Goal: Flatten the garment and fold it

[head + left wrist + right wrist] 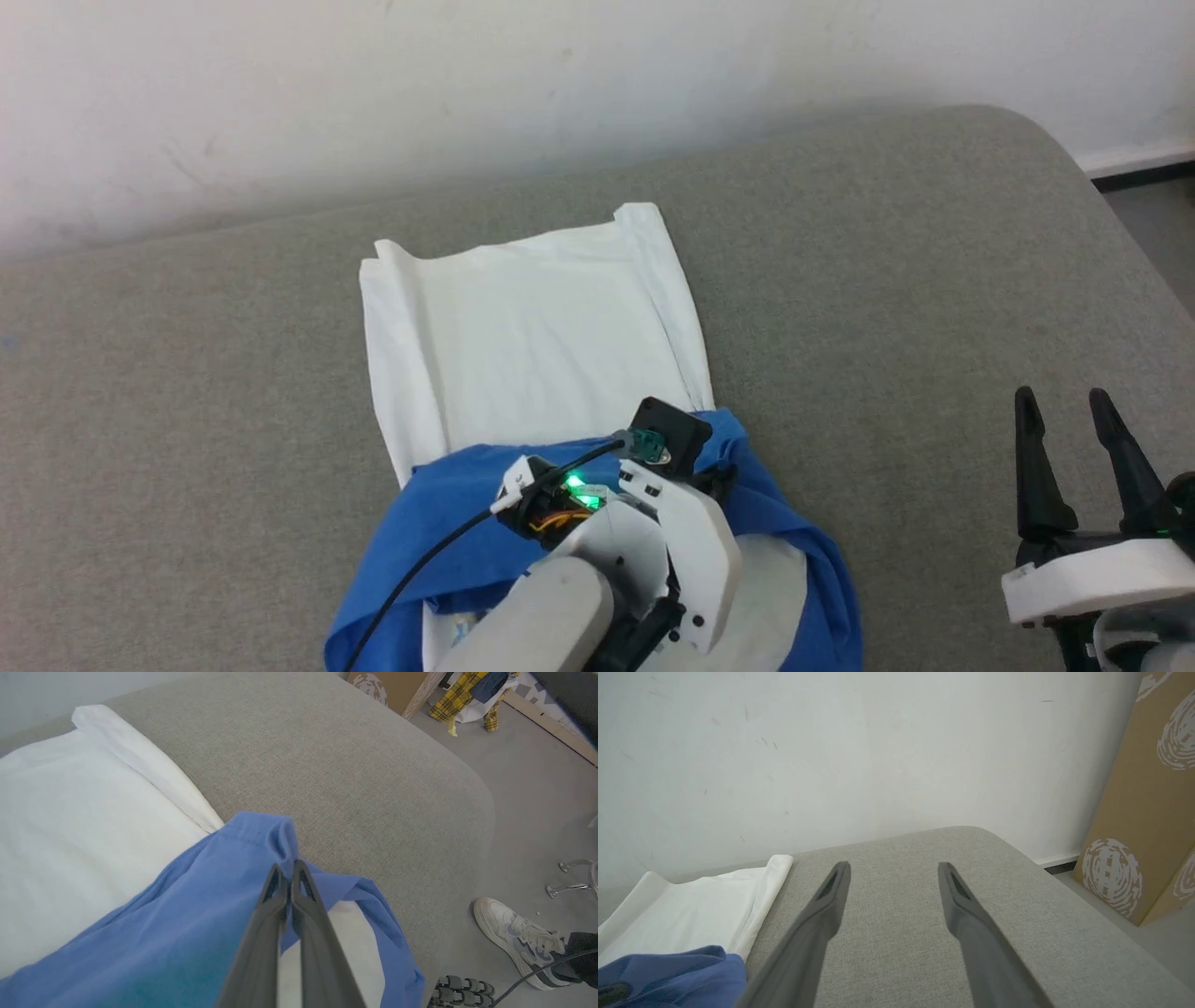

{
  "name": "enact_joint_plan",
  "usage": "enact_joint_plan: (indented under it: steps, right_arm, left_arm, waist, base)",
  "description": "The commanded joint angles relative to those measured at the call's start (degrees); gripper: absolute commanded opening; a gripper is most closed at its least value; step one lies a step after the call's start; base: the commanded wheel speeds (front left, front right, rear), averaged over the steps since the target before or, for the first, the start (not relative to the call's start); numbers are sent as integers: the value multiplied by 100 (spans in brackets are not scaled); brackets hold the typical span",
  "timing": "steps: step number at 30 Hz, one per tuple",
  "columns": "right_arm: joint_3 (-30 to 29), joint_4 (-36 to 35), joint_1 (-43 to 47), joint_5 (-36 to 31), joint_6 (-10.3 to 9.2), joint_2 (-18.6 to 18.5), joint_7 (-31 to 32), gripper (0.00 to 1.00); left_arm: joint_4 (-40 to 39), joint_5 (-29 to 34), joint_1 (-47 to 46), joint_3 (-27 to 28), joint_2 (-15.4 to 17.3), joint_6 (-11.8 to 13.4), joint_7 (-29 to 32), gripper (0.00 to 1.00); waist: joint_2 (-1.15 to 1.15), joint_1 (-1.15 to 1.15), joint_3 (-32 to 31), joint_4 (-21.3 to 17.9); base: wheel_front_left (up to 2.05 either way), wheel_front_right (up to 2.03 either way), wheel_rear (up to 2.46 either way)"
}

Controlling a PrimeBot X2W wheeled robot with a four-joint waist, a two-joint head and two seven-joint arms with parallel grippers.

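The garment lies on the grey padded surface, its white body spread toward the wall with both side edges folded in. A blue sleeve is drawn across its near end. In the left wrist view my left gripper is shut on the blue sleeve's cuff, near the garment's right edge. My left arm covers that spot in the head view. My right gripper stands open with nothing in it, well to the right of the garment, above bare grey surface.
A pale wall runs behind the surface, whose right corner is rounded. Off its right side are a cardboard box, a heap of plaid clothes, chrome legs and a person's white shoe on the floor.
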Motion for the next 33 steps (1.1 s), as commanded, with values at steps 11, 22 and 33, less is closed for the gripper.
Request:
enact_joint_plan:
  steps: [11, 22, 33]
  right_arm:
    - [157, 275, -306, 71, -12, 54, -95, 100]
    - [178, 323, -299, 45, -12, -89, 60, 100]
    - [429, 22, -289, 91, -12, -243, 324, 100]
  left_arm:
    - [1069, -644, -666, -1291, -39, 289, -733, 100]
    - [1066, -1293, -1341, -1515, -40, 472, -1852, 100]
    - [835, -1108, -1393, -193, 1380, 1038, -3370, 100]
  waist:
    - [0, 0, 486, -133]
    - [0, 0, -94, 346]
    - [0, 0, -416, 728]
  base:
    - [0, 0, 0]
    - [0, 0, 0]
    - [0, 0, 0]
